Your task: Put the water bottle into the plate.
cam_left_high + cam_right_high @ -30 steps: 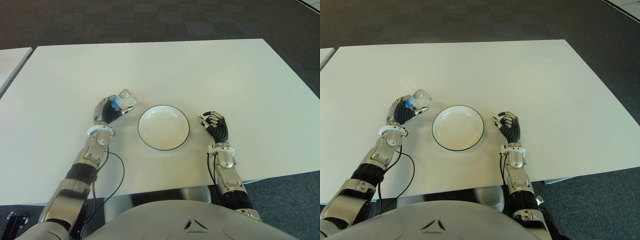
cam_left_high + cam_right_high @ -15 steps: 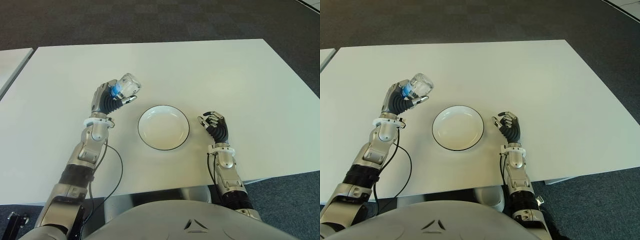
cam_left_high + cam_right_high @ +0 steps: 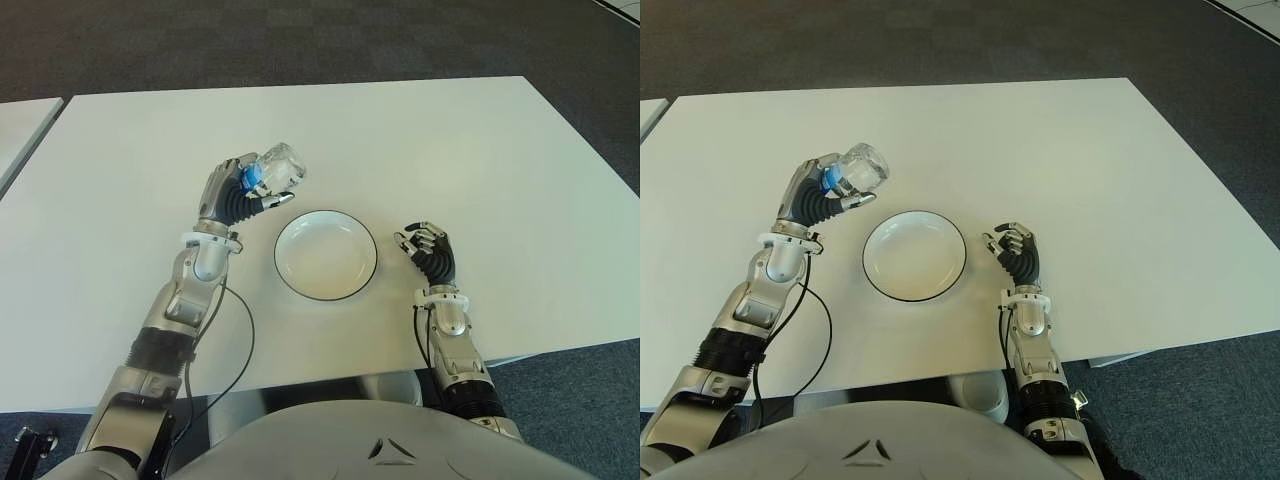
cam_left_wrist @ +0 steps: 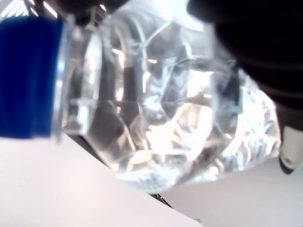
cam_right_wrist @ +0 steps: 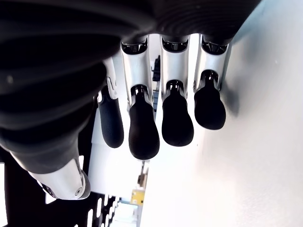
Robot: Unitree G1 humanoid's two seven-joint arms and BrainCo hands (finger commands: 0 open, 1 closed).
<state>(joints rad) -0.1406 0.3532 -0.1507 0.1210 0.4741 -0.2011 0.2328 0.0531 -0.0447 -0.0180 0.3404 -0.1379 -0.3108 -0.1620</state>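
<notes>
From the left eye view, my left hand [image 3: 243,192] has lifted the water bottle [image 3: 272,170] well clear of the white desk [image 3: 450,140] over the last second and carried it toward the plate [image 3: 326,255]. It is now just beside the plate's far left rim, so I judge the drop-off is close. My right hand [image 3: 428,249] shows right of the plate, fingers curled and empty.

The left wrist view is filled by the clear, crinkled bottle with its blue cap [image 4: 26,78], my fingers wrapped around it (no label or writing readable).

The right wrist view shows only bent fingers [image 5: 142,127] holding nothing.
</notes>
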